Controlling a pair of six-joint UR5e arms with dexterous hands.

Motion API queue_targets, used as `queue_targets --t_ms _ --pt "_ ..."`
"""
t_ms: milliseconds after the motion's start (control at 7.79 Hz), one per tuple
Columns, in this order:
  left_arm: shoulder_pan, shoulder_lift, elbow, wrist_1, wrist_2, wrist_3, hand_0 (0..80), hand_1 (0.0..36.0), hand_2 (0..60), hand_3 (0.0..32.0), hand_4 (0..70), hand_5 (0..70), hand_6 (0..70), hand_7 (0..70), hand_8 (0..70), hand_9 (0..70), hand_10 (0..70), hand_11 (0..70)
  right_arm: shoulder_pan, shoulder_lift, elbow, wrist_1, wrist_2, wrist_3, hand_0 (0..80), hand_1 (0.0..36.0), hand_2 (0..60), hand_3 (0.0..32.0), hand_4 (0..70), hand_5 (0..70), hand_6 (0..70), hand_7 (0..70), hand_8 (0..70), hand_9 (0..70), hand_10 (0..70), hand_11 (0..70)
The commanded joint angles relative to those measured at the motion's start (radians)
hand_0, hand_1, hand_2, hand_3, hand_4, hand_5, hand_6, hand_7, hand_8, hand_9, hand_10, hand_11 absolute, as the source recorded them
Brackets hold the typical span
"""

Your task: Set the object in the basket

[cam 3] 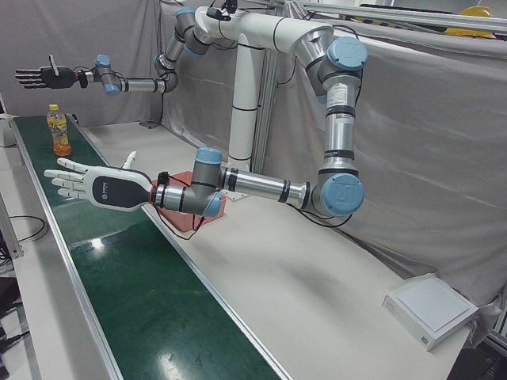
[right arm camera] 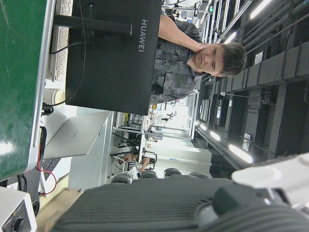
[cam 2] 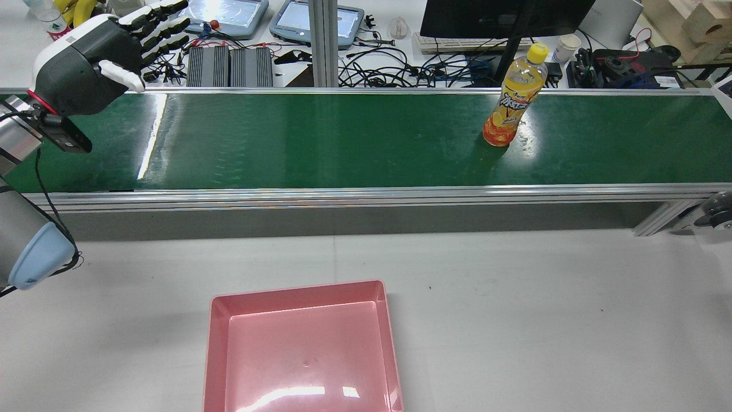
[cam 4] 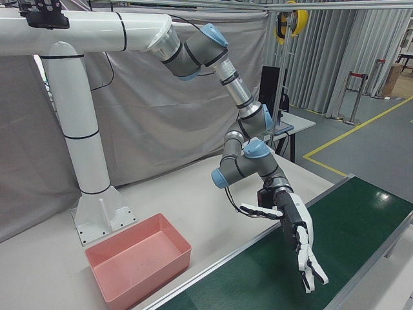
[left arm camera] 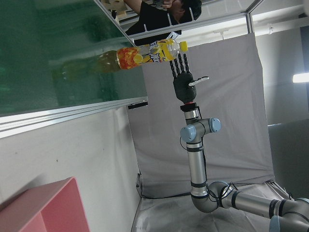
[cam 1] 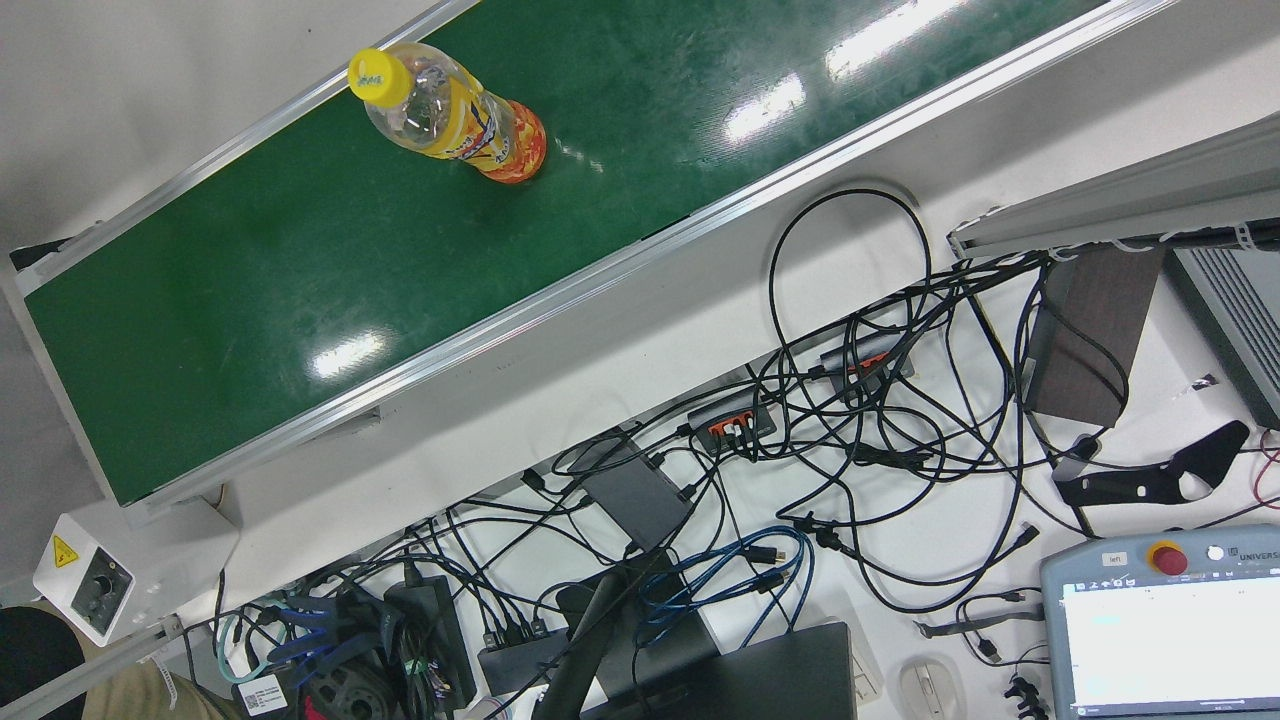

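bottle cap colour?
Yellow. The bottle stands upright on the green belt; its cap shows best in the front view.

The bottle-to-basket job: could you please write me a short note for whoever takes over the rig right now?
Left hand: open, holding nothing, raised over the far-left end of the conveyor belt as the rear view shows it.
Right hand: open, holding nothing, in the air near the bottle's end of the belt, not touching the bottle.
Bottle: upright on the belt, towards the right in the rear view.
Pink basket: on the table in front of the belt, nothing in it.
Done: no grasp yet.
Left: grasp the bottle, carry it to the basket, release.
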Motion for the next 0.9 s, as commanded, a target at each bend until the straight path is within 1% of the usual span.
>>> queue_targets --t_ms 0,128,642,771 --pt "0.0 0.0 -0.003 0.0 0.0 0.0 51.9 5.2 0.0 2.0 14.0 12.2 0.0 0.0 6.6 7.2 6.1 10.0 0.0 0.0 0.0 0.0 0.0 -0.001 0.0 0.0 0.0 0.0 0.0 0.0 0.0 0.0 0.0 0.0 0.0 0.0" --pt "0.0 0.0 -0.003 0.0 0.0 0.0 52.0 5.3 0.0 2.4 14.0 12.2 0.0 0.0 6.7 7.3 6.0 9.8 0.0 0.0 0.0 0.0 0.0 -0.001 0.0 0.0 0.0 0.0 0.0 0.0 0.0 0.0 0.0 0.0 0.0 0.0" --pt "-0.003 -0.002 -0.005 0.0 0.002 -0.002 52.0 5.2 0.0 2.0 14.2 12.1 0.0 0.0 6.5 7.1 6.0 9.7 0.0 0.0 -0.002 0.0 0.0 0.0 0.0 0.0 0.0 0.0 0.0 0.0 0.0 0.0 0.0 0.0 0.0 0.0" --pt "-0.003 -0.002 -0.005 0.0 0.0 -0.002 52.0 5.3 0.0 2.6 14.0 12.5 0.0 0.0 6.4 7.1 6.1 10.0 0.0 0.0 -0.002 0.0 0.0 -0.001 0.0 0.0 0.0 0.0 0.0 0.0 0.0 0.0 0.0 0.0 0.0 0.0"
